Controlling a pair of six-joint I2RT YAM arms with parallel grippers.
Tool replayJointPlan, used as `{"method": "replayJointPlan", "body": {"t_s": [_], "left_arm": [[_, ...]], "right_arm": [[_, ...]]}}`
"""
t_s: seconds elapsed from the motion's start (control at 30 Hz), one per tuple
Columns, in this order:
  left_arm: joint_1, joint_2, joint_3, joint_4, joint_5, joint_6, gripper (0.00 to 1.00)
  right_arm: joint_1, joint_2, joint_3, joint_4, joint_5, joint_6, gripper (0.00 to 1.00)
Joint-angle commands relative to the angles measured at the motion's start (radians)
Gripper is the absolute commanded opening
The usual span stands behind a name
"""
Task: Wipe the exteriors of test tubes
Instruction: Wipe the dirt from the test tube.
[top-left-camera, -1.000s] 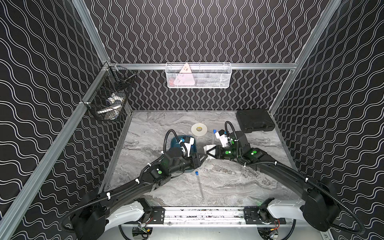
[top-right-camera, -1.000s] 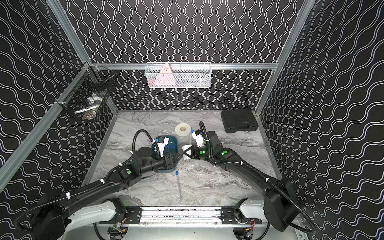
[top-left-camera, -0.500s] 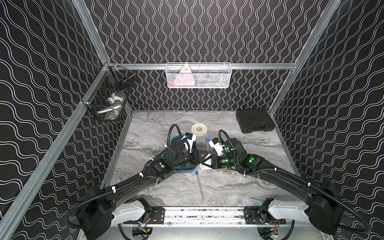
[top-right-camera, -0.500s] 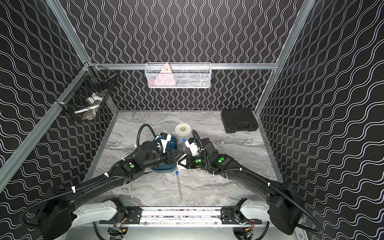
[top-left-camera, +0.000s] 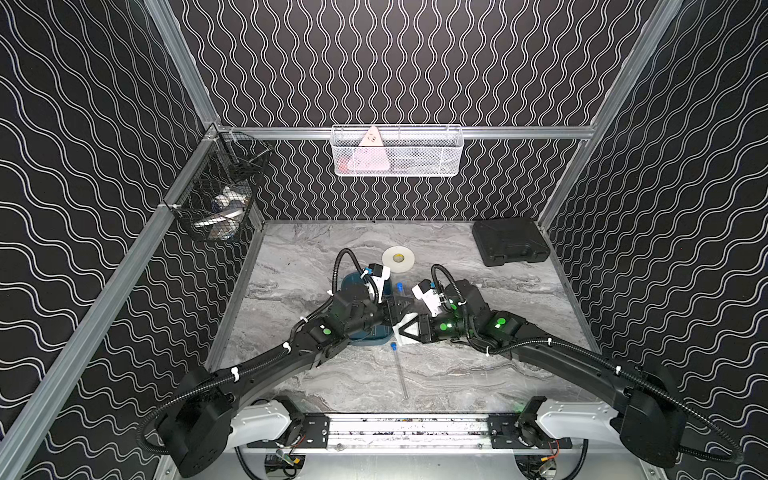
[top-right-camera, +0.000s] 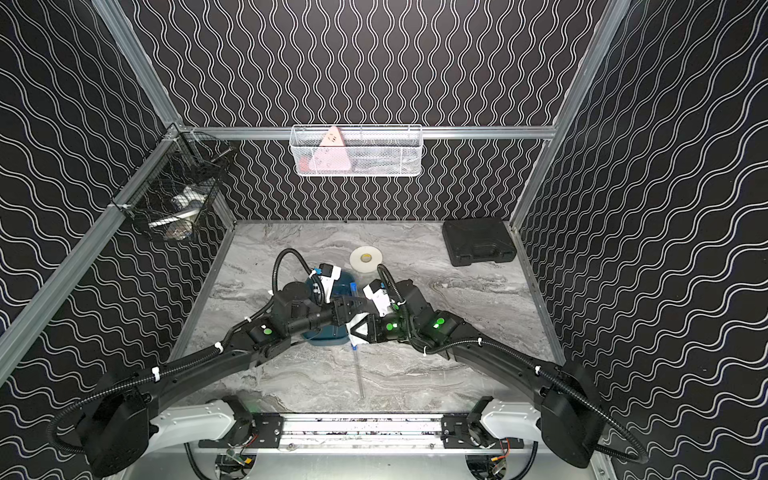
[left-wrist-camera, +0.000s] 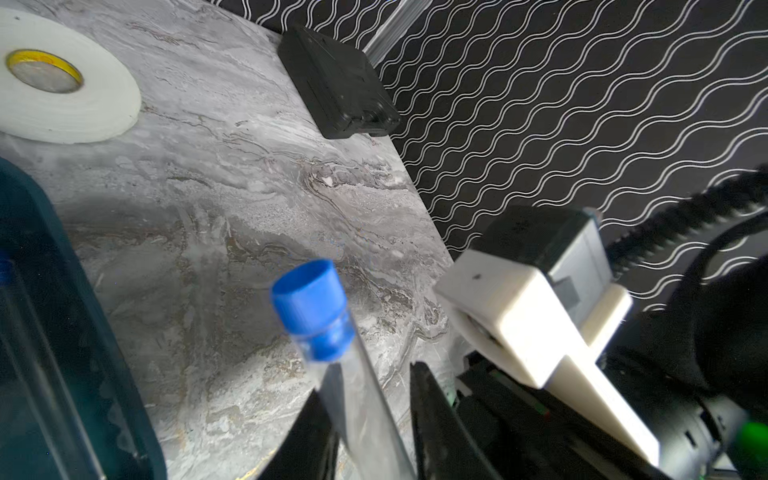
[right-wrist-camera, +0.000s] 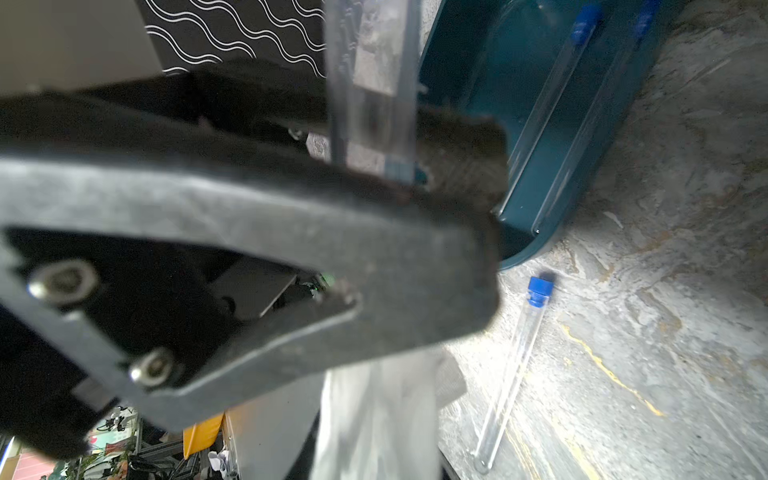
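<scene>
Four thin, clear test tubes with small blue caps are in sight. Two tubes (right-wrist-camera: 552, 91) lie side by side in the teal tray (right-wrist-camera: 519, 249); a third tube (top-left-camera: 400, 371) lies loose on the grey marbled bench (top-left-camera: 498, 374) just in front of the tray, cap toward it. The fourth tube (left-wrist-camera: 343, 357) is held up off the bench, cap uppermost, by the right tool, between the still open fingers of the left tool (left-wrist-camera: 366, 378). The right tool (top-left-camera: 415, 329), right beside it, is pinched on a white tissue (top-left-camera: 402, 332)
</scene>
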Motion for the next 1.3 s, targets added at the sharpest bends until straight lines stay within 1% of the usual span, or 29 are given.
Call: {"method": "replayJointPlan", "body": {"t_s": [0.0, 0.1, 0.27, 0.37, 0.53, 0.73, 0.87, 1.1, 1.27], "left_arm": [[0.009, 0.007, -0.004, 0.068, 0.007, -0.014, 0.22], [0.009, 0.001, -0.009, 0.070, 0.007, -0.014, 0.17], [0.013, -0.019, -0.025, 0.063, -0.007, -0.019, 0.13], [0.015, -0.023, -0.028, 0.059, -0.012, -0.032, 0.12], [0.015, -0.019, -0.045, 0.101, -0.010, -0.075, 0.13], [0.017, -0.006, -0.052, 0.146, -0.003, -0.118, 0.14], [0.022, 0.002, -0.063, 0.192, -0.003, -0.154, 0.14], [0.039, 0.026, -0.074, 0.245, 0.014, -0.193, 0.14], [0.042, 0.034, -0.073, 0.255, 0.021, -0.200, 0.14]], "right_arm": [[0.006, 0.004, 0.004, 0.027, 0.006, 0.000, 0.18], [0.006, 0.007, 0.015, 0.022, 0.016, -0.011, 0.18], [0.004, 0.013, 0.041, 0.001, 0.037, -0.032, 0.18], [-0.003, 0.020, 0.056, 0.011, 0.052, -0.039, 0.18], [-0.027, 0.054, 0.083, 0.054, 0.052, -0.039, 0.18], [-0.034, 0.094, 0.079, 0.117, 0.047, -0.025, 0.18], [-0.022, 0.089, 0.018, 0.178, 0.021, 0.016, 0.18], [0.013, 0.049, -0.121, 0.298, 0.032, 0.115, 0.17], [0.015, 0.051, -0.119, 0.291, 0.039, 0.103, 0.17]]}}
